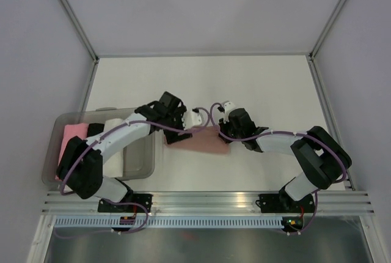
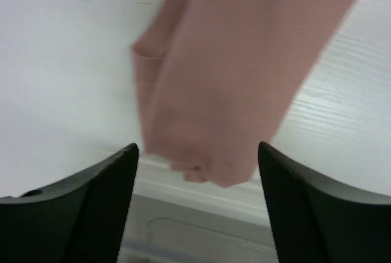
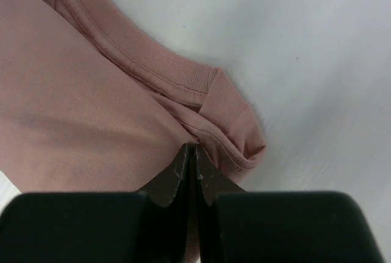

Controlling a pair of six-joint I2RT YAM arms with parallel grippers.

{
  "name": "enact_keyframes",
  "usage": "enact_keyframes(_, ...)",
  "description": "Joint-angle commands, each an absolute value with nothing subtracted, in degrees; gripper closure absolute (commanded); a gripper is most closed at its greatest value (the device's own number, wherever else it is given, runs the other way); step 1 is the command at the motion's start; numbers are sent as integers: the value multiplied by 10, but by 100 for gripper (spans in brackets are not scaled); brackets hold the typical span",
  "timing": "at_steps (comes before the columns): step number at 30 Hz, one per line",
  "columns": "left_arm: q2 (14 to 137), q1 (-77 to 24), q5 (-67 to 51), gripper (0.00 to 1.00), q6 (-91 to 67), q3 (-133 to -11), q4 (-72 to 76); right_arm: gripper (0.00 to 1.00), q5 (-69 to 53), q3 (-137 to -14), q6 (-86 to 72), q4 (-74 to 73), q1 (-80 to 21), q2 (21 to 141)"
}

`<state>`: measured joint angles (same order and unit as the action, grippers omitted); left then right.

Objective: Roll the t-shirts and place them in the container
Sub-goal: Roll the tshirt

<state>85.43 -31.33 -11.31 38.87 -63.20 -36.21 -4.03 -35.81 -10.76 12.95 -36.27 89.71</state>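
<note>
**A:** Where was the dusty salmon-pink cloth t-shirt (image 1: 201, 141)?

**B:** It lay bunched mid-frame on the white surface (image 1: 244, 85), between the two arms and right of the clear plastic bin (image 1: 142, 166).

**A:** And the pincers?

**B:** The right pincer (image 3: 194, 153) was pressed together, pinching cloth beside the ribbed collar (image 3: 153, 70), probably to anchor that end. The left pincer (image 2: 197, 148) stood spread, one finger either side of the shirt's folded end and gripping nothing. It looked ready to take a fresh hold for rolling.

Left claw (image 2: 197, 147) splayed, right claw (image 3: 194, 148) — pinched.
</note>
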Motion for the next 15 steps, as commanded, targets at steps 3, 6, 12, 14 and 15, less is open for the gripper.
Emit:
enact_keyframes(3, 798, -374, -58, 12, 596, -485, -263, 89, -34, -350, -98, 108, -367, 883)
enact_keyframes(6, 808, -376, -45, 7, 625, -471, -242, 89, -35, -345, -98, 112, -367, 878)
enact_keyframes(12, 842, -377, -51, 0, 647, -455, -232, 89, -34, -345, -85, 116, -367, 875)
enact_keyframes(14, 855, -377, -62, 1, 650, -447, -229, 89, -40, -346, -83, 118, -367, 873)
enact_keyframes(15, 861, -377, -66, 2, 650, -446, -229, 88, -46, -347, -80, 123, -367, 872)
